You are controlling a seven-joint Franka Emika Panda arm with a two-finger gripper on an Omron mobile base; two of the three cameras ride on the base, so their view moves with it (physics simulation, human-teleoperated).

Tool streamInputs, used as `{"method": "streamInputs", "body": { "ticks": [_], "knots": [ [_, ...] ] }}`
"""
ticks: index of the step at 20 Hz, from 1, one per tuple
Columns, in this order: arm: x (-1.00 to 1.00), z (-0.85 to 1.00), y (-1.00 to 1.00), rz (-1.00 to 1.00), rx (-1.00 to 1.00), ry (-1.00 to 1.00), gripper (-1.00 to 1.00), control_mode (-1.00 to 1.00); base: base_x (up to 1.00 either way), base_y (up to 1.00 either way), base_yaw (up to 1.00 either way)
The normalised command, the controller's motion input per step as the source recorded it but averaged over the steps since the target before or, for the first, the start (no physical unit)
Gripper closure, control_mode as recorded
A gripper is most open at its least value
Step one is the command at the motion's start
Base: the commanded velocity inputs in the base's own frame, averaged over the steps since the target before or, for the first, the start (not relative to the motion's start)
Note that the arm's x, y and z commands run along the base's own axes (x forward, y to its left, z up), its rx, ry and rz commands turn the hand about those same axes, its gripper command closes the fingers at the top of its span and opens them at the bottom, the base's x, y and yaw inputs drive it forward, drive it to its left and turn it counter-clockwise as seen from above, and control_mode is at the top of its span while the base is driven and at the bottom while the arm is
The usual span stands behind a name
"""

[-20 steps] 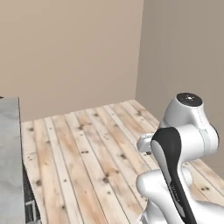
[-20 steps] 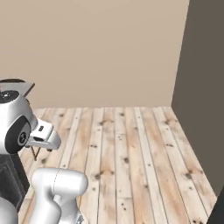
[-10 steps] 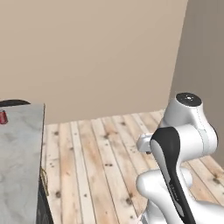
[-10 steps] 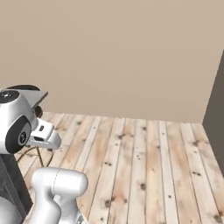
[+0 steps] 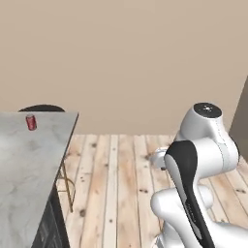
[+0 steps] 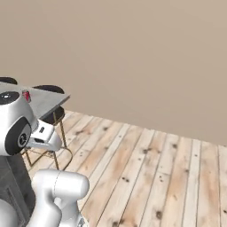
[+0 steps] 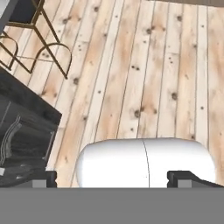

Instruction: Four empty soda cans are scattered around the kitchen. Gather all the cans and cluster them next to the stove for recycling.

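Note:
One red soda can (image 5: 31,122) stands upright near the far end of a grey marble counter (image 5: 29,164), well to the left of my arm. From the right base view the same soda can (image 6: 26,95) peeks out beside my arm's upper joint. My gripper (image 7: 116,178) points down at the plank floor, open, its two dark fingertips (image 7: 46,177) wide apart with nothing between them. The stove is out of view.
Dark-seated stools with thin gold legs (image 6: 48,89) (image 7: 41,48) stand at the counter's far end. Dark cabinet fronts (image 7: 22,131) run under the counter on the left. Light plank floor (image 5: 126,174) stretches to a cream wall (image 6: 133,57).
The whole picture has swung as the base turned: the counter and the can have come into view on the left. The gripper stays open.

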Motion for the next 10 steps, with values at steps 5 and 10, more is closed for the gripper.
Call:
{"method": "streamInputs", "body": {
  "ticks": [5, 10],
  "knots": [
    [0.0, 0.0, 0.0, 0.0, 0.0, 0.0, -1.0, 1.0, 0.13, -0.74, 0.44],
    [0.0, 0.0, 0.0, 0.0, 0.0, 0.0, -1.0, 1.0, 0.4, -0.45, 0.42]
  ]
}}
